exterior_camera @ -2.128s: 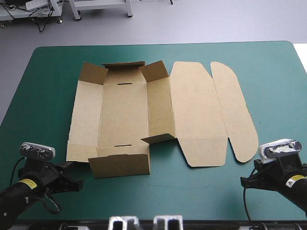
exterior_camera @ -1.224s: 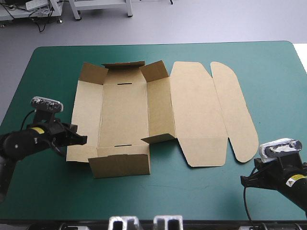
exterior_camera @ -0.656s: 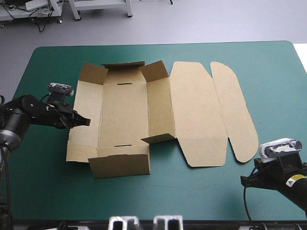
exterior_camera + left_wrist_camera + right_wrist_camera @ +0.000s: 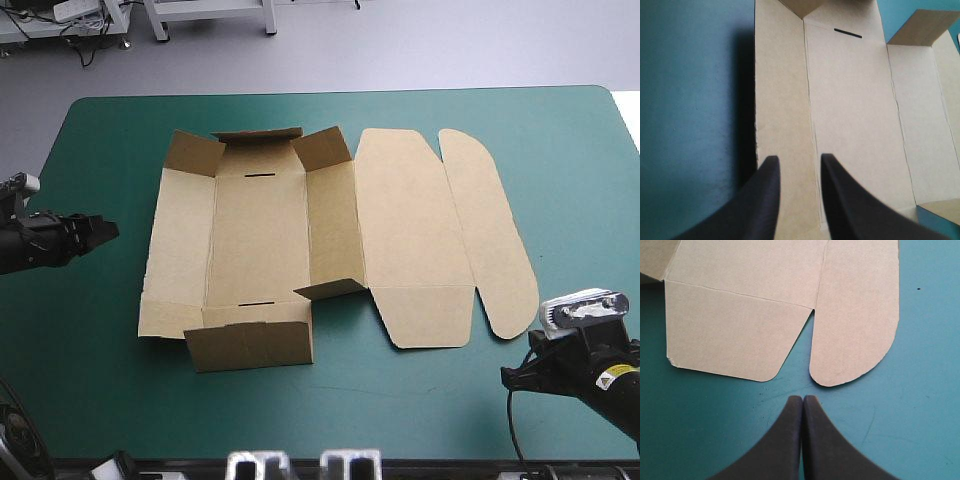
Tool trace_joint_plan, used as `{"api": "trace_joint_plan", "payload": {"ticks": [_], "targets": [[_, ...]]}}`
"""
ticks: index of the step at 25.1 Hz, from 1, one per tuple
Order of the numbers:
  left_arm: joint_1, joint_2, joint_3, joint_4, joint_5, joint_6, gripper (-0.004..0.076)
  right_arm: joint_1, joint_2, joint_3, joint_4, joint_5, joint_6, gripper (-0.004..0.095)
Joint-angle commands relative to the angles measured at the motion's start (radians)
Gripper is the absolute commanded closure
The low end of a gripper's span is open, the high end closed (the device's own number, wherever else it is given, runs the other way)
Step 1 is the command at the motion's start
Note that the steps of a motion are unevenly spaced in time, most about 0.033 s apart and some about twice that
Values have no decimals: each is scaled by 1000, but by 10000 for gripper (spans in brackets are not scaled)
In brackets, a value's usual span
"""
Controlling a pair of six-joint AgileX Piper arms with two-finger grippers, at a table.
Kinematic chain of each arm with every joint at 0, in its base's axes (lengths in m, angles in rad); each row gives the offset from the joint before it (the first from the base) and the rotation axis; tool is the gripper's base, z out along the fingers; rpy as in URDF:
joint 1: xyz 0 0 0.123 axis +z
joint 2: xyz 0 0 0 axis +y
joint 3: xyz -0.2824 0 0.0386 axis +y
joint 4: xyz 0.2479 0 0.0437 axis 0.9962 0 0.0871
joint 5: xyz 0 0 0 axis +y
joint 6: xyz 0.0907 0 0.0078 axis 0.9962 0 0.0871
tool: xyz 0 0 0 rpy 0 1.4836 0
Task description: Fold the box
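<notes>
A: Where do we log the box (image 4: pixel 260 240)?

B: Middle of the worktop (image 4: pixel 90 390), on the teal-green cover. It is a brown sheet, mostly lying flat. We note the near wall (image 4: pixel 250 345) standing up, and the far wall (image 4: pixel 257 134) with its two corner flaps raised as well. A small flap (image 4: pixel 330 288) stands at the near end of the right side panel. The lid (image 4: pixel 410 230) lies flat to the right, with the rounded flap (image 4: pixel 490 230) beyond it.

A: Left claw (image 4: pixel 104 230)?

B: Near the worktop's left edge, apart from the box and pointing toward it. From the wrist we see its black fingers (image 4: pixel 765 200) parted by a narrow gap with nothing held between them. The box's left panel lies ahead.

A: Right claw (image 4: pixel 802 399)?

B: At the worktop's near right corner. The fingers are pressed together into one pointed arch, gripping nothing. The rounded flap's end sits just ahead of the tip, not touching, with bare cover between.
</notes>
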State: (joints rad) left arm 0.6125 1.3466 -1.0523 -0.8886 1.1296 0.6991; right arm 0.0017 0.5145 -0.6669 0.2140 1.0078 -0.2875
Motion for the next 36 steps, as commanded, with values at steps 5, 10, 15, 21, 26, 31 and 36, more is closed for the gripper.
{"api": "trace_joint_plan", "payload": {"ticks": [5, 10, 15, 21, 26, 31, 36], "targets": [[-18, -22, -28, 48, 84, -38, 251, 2, 11, -33, 23, -45, -2, 928], [-135, 73, -28, 145, 52, -57, 251, 2, 11, -33, 23, -39, -2, 928], [-158, 184, -28, 158, 21, -57, 250, 2, 11, -33, 23, -39, -5, 928], [-162, 263, -28, 108, 46, -31, 251, 2, 11, -33, 23, -39, -5, 928], [-223, 297, -28, 111, 53, -7, 251, 2, 11, -33, 23, -43, -5, 928], [-295, 305, -28, 120, 7, -7, 253, 2, 11, -33, 23, -43, -5, 928], [-313, 306, -28, 112, -18, -12, 396, 2, 11, -33, 23, -37, -5, 928]]}}
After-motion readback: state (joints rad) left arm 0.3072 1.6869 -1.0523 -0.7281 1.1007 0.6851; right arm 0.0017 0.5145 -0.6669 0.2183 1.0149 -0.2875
